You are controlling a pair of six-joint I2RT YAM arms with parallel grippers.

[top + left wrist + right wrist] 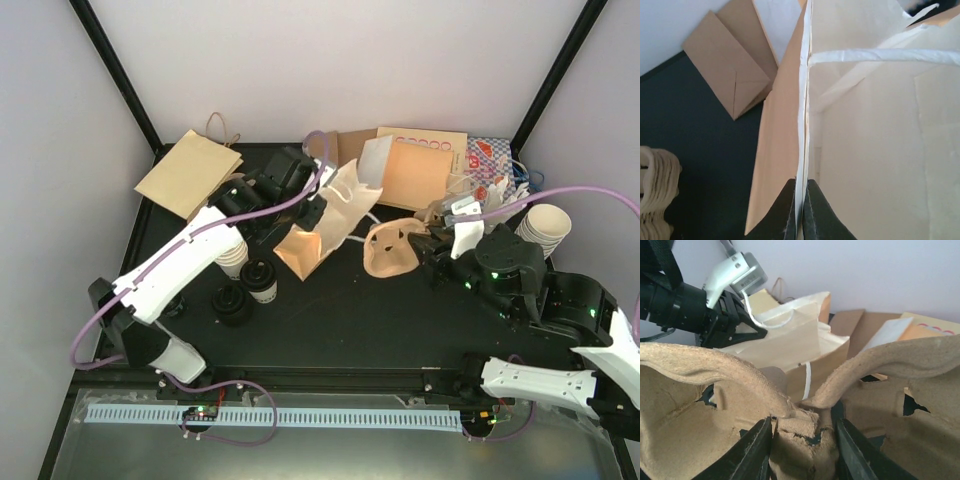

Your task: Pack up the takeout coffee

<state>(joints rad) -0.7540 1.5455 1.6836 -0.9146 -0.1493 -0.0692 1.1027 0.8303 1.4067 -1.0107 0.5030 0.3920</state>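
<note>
Currently left pincer (800,192) clamps bag (865,150) rim, right pincer (802,440) clamps carrier (685,405); cups (263,286) look light, crushable, so grip mid-wall, gently.

Your left gripper (310,207) sits at the rim of the tan paper bag (322,242); your right gripper (432,243) meets the pulp carrier (390,252). First lidded cup (263,283) and second lidded cup (232,304) stand together on the black table (350,320), outside the bag.

The black desk (340,330) carries a flat brown paper bag (190,172) at its far left corner, two black-lidded coffee cups (262,282) near the left, an open paper bag (322,238) mid-desk, and stacked lidless cups (545,225) at the right.
</note>
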